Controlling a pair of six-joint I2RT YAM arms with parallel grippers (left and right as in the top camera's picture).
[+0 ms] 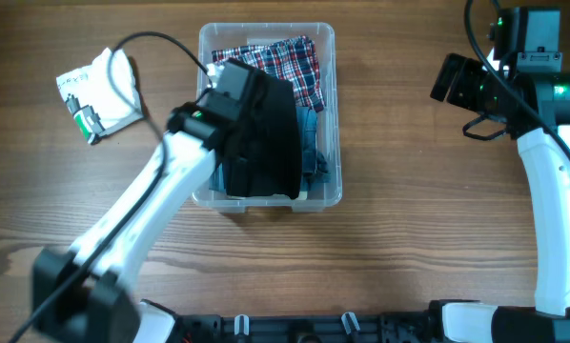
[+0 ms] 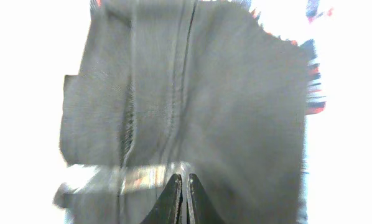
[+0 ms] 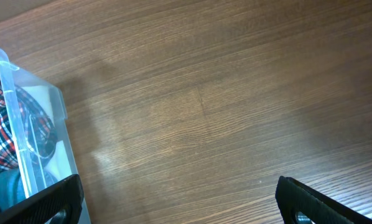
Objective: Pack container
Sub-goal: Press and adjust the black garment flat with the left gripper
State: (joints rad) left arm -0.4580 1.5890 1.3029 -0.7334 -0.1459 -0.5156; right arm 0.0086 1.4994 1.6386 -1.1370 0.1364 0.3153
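Observation:
The clear plastic container stands at the table's middle back and holds a red plaid cloth and blue denim. A black garment drapes over its left and middle part. My left gripper is above the container's left side, and in the left wrist view its jaws are shut at the edge of the black garment. My right gripper is open and empty over bare table to the right of the container. The right wrist view shows its wide-apart fingers and the container's corner.
A white packet with a small green-labelled item lies on the table at the far left. The wooden table surrounds the container. The right arm's base stands at the front edge, right of the middle.

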